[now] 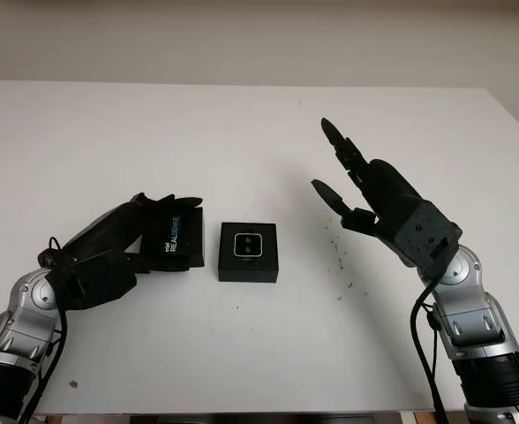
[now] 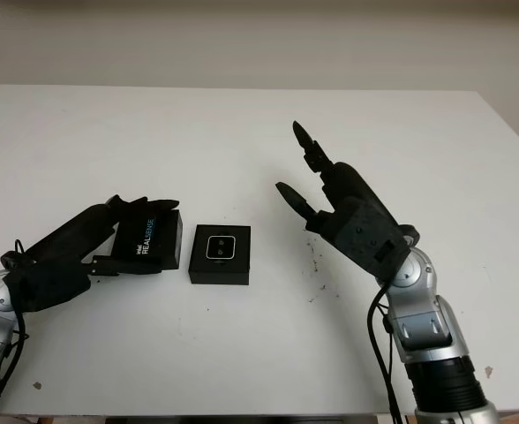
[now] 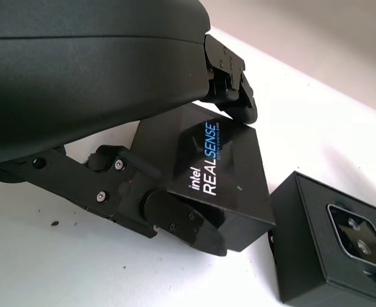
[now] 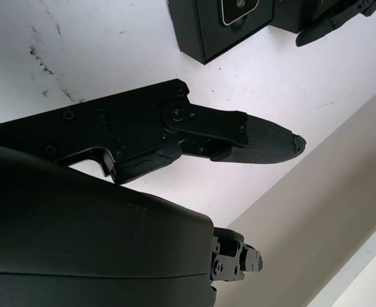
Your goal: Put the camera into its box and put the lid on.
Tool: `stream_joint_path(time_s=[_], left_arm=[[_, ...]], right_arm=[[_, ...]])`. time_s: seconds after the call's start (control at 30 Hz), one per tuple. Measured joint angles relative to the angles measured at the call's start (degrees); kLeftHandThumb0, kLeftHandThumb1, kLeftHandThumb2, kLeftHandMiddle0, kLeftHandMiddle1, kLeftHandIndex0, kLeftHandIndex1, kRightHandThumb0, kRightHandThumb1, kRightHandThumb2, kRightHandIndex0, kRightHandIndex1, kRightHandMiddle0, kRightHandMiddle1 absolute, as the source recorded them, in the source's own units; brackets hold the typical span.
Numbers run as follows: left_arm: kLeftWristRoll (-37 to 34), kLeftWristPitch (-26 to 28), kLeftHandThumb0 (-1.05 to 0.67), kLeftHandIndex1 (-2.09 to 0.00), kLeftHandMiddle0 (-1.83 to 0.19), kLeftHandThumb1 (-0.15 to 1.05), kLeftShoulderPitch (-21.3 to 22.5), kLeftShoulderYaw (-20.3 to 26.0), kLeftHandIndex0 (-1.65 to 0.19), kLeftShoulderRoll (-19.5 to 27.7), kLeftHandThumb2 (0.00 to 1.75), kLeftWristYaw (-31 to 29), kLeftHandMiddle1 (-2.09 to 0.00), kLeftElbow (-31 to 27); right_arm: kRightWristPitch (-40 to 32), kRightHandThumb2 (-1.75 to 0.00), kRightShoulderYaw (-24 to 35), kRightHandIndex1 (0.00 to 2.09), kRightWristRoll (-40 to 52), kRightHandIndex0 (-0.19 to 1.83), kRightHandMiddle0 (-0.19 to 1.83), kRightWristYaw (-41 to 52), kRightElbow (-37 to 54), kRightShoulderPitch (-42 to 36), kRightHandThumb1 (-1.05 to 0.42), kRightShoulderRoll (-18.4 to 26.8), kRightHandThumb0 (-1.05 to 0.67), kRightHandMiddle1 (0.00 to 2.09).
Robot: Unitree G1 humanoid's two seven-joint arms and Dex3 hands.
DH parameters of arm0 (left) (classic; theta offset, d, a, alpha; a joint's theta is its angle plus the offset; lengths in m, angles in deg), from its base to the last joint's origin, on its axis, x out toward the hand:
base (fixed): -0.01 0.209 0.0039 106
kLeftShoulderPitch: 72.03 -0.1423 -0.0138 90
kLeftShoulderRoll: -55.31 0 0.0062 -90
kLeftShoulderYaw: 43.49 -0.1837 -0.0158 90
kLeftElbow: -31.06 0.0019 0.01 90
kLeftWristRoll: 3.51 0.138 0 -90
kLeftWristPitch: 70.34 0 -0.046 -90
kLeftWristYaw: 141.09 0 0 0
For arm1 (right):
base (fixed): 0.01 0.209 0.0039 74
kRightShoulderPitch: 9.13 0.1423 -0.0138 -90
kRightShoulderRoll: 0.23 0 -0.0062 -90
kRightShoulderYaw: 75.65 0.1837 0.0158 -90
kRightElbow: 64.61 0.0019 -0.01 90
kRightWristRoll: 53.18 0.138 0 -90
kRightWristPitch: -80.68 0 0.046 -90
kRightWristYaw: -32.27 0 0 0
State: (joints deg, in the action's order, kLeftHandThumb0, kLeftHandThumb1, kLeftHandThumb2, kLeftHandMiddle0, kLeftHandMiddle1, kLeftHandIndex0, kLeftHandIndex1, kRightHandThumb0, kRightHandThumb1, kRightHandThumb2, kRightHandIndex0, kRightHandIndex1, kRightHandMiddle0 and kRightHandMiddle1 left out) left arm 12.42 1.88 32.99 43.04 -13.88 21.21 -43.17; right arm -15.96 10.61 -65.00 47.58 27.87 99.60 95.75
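- My left hand [image 1: 158,231] pinches the lid [image 3: 217,173], fingers [image 3: 175,220] clamped on both its edges, ready to carry it.
- The camera [image 1: 247,246] sits in its box [image 1: 248,268], just beyond those fingertips, waiting for cover.
- My right hand [image 1: 365,190] hangs open above the table [image 1: 242,124], well clear.

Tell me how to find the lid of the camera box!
Look at the white table, by the left hand. Two black square things sit there side by side: the open black box with the camera in it, and the flat black cardboard lid in the left hand. The lid has white and blue REALSENSE lettering on it.
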Motion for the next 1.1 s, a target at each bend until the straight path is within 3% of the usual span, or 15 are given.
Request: stream_joint_path(time_s=[0.17, 0.4, 0.73, 0.8, 0.93, 1.1], left_arm=[[-0.07, 0.12, -0.12, -1.18, -0.31, 1.04, 0.00, 1.31, -0.25, 0.21, 0.05, 0.43, -1.23, 0.15], [0.12, 0.47, -0.16, -1.15, -0.35, 1.04, 0.52, 4.71, -0.27, 1.71, 0.05, 2.64, -1.22, -0.27], [-5.55, 3.50, -0.18, -1.14, -0.38, 1.02, 5.76, 9.44, -0.32, 3.47, 0.05, -0.06, -1.21, -7.98], [-6.88, 6.67, -0.19, -1.16, -0.38, 1.02, 6.48, 9.41, -0.31, 3.45, 0.05, -2.10, -1.25, -10.30], [-10.38, 20.66, -0.19, -1.19, -0.39, 1.03, 6.92, 8.49, -0.29, 3.01, 0.06, -7.81, -1.36, -20.98], [-12.53, 31.55, -0.20, -1.26, -0.40, 1.04, 6.92, 6.32, -0.25, 2.15, 0.05, -11.45, -1.46, -30.10]], right_arm=[[0.89, -0.54, -0.01, 0.06, 0.38, -0.06, -0.07, -0.09, -0.22, 0.00, -1.05, 0.00, -0.67, 0.06], [2.11, -0.55, -0.01, 0.06, 0.40, -0.05, -0.06, -0.93, -1.28, 0.00, -1.05, -0.10, -0.67, 0.06], [3.12, -0.56, -0.05, 0.06, 0.68, -0.05, -0.06, -1.37, -1.56, 0.00, -1.05, -0.36, -0.67, 0.06], [3.52, -0.55, -0.08, 0.06, 0.38, -0.04, -0.05, -1.59, -1.57, 0.00, -1.05, -0.38, -0.67, 0.06], [3.49, -0.54, -0.11, 0.06, 0.34, -0.05, -0.05, -1.77, -1.57, -0.03, -1.05, -0.97, -0.68, 0.06], [3.23, -0.55, -0.08, 0.05, 0.72, -0.05, -0.06, -2.09, -1.57, -0.04, -1.05, -1.79, -0.67, 0.05]])
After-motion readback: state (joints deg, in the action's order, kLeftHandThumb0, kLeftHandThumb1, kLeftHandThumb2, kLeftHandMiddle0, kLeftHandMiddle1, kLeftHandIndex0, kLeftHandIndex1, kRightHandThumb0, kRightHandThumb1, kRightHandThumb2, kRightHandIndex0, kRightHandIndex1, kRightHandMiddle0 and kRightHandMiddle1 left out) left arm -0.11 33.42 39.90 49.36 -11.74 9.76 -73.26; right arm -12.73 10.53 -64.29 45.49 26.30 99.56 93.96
